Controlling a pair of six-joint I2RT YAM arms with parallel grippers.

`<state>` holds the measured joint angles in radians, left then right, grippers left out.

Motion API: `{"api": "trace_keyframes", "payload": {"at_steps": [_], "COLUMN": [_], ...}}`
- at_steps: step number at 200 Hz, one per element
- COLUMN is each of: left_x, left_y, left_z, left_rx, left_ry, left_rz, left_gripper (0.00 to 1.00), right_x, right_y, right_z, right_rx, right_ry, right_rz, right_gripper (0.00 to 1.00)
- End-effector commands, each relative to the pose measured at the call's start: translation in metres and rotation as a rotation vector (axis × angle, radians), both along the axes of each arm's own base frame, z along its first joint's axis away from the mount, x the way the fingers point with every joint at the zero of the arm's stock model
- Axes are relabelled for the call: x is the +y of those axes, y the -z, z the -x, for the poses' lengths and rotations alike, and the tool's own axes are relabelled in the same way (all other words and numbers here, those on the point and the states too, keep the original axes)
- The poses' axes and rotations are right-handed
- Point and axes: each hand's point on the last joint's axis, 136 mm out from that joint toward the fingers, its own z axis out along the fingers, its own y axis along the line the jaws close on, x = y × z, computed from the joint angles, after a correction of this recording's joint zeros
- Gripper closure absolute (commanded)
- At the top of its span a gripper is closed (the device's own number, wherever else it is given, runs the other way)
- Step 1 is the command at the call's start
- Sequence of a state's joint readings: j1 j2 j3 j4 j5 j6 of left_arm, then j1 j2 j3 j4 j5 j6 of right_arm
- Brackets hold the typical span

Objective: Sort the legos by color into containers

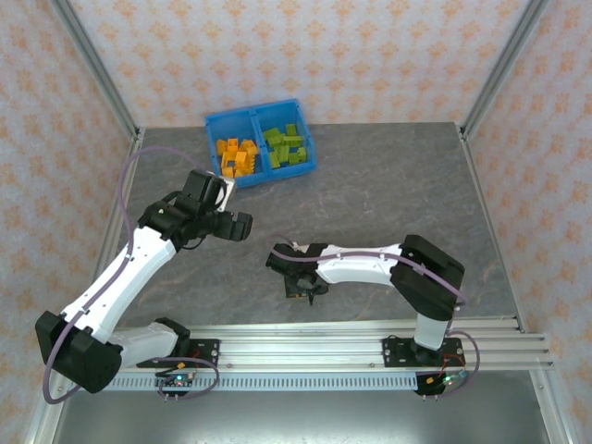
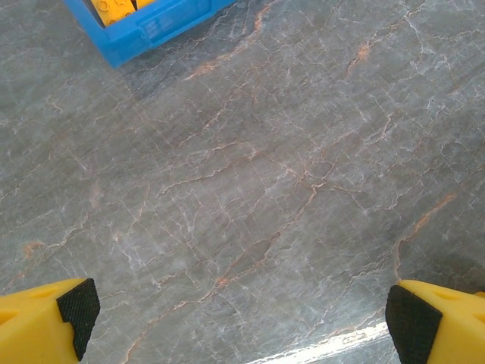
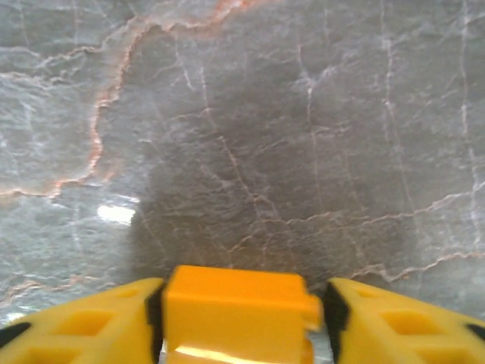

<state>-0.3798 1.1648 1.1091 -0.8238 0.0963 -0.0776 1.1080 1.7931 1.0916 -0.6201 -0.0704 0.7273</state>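
Clamping an orange brick (image 3: 227, 292) between the two fingers of my right gripper (image 3: 242, 307), I have it by opposite flat sides, and it fills the gap from pad to pad. I cannot tell whether it is clear of the table (image 1: 388, 185) or resting on it. From above, my right gripper (image 1: 301, 282) sits low, close to the middle of the table's near edge. I judge the brick to be light, hard and stiff, so a firm squeeze should not hurt it. Its sides look smooth and glossy, though, so it could slip or twist if held by a corner. The flat walls are the place to hold it, pads square on, not the studded top. Farther out toward the left edge, my left gripper (image 1: 236, 225) has its jaws wide apart with nothing between the pads (image 2: 76, 307), and bare table lies beneath. The near corner of the bin (image 2: 151, 30) is just beyond it. The bin (image 1: 250, 111) stands at the table's far edge, left of the middle. Orange bricks (image 1: 236, 155) lie in its left compartment and green bricks (image 1: 285, 146) in its right. By colour, my brick belongs in the left one.
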Motion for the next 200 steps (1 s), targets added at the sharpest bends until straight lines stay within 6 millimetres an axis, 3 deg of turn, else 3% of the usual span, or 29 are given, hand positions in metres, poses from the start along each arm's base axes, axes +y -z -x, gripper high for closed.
{"api": "trace_keyframes", "payload": {"at_steps": [1,21,38,79,136,164,192,200], "left_x": [0.004,0.004,0.008,0.028,0.086,0.102,0.104,0.103], "left_y": [-0.002,-0.003,-0.006,-0.038,-0.087,-0.098,-0.096,-0.095], "left_z": [0.003,0.003,0.003,0.004,0.032,0.043,0.044,0.043], "left_rx": [-0.013,-0.015,-0.032,-0.185,-0.439,-0.504,-0.500,-0.493], "left_ry": [0.001,0.000,-0.014,-0.092,-0.315,-0.385,-0.391,-0.386], "left_rz": [-0.017,-0.017,-0.023,-0.015,-0.085,-0.093,-0.100,-0.101], "left_gripper": [0.00,0.00,0.00,0.00,0.00,0.00,0.00,0.00], "right_x": [-0.005,-0.004,0.000,0.023,0.109,0.144,0.152,0.159], "right_y": [0.008,-0.003,-0.028,-0.105,-0.190,-0.200,-0.186,-0.174], "right_z": [0.008,0.001,-0.015,-0.084,-0.203,-0.263,-0.324,-0.337], "right_rx": [0.032,-0.011,-0.107,-0.352,-0.575,-0.660,-0.698,-0.694], "right_ry": [0.023,0.039,0.055,0.065,-0.033,-0.029,0.055,0.041], "right_rz": [0.035,0.011,-0.033,-0.244,-0.433,-0.465,-0.465,-0.475], "right_gripper": [0.58,0.64,0.65,0.66,0.67,0.67,0.67,0.67]}}
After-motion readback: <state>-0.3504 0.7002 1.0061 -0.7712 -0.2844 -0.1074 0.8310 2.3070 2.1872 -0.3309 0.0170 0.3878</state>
